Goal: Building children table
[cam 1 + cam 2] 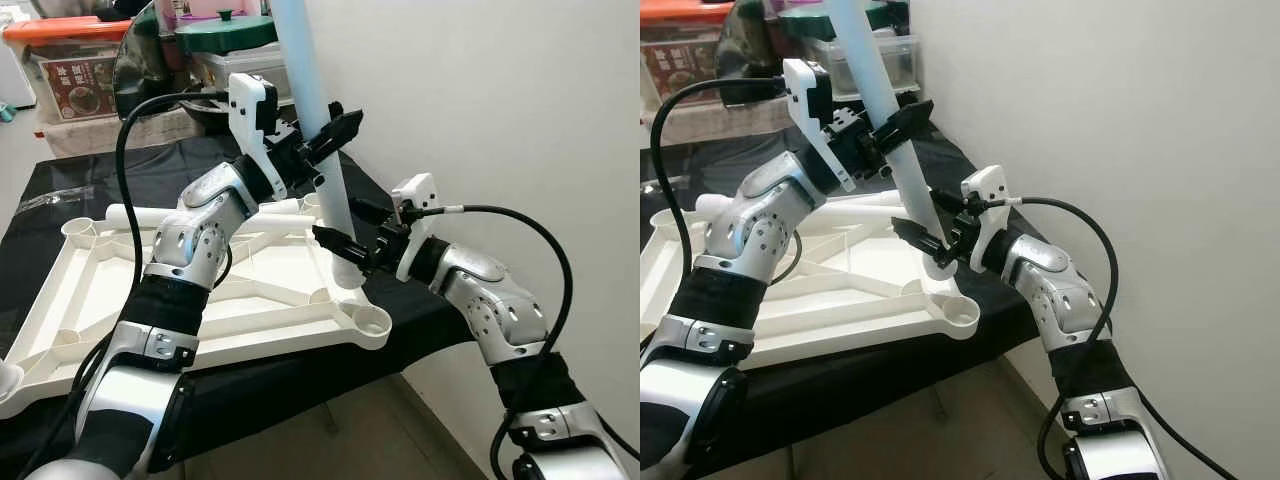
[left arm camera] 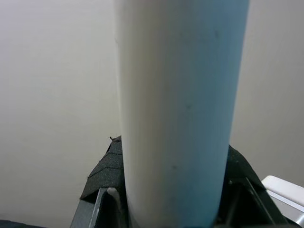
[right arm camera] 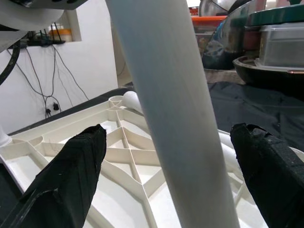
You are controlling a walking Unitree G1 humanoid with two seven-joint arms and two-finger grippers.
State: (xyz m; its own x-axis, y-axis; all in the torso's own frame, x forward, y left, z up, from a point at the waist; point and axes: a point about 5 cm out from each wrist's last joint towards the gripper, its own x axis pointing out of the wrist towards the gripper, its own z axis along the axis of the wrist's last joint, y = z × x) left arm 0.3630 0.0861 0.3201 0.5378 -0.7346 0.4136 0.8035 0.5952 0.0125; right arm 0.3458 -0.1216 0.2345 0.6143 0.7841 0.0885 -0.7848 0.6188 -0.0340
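Black-covered bench [image 1: 60, 190] spans the left and centre of the frame, beside a white wall. On it lies the white tabletop [image 1: 120, 290], upside down, ribbed underside showing, round leg sockets at its corners. A white table leg [image 1: 315, 110] rises near-upright at centre — lower end in the air above the tabletop's right edge. Left pincer [image 1: 330, 140] is clenched on the leg's middle; right pincer [image 1: 345, 235] straddles the leg lower down, fingers [image 3: 71, 175] spread, not touching.

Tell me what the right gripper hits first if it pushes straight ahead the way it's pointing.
The white table leg: it stands between the right gripper's open fingers, directly ahead. Beyond it lies the upturned white tabletop.
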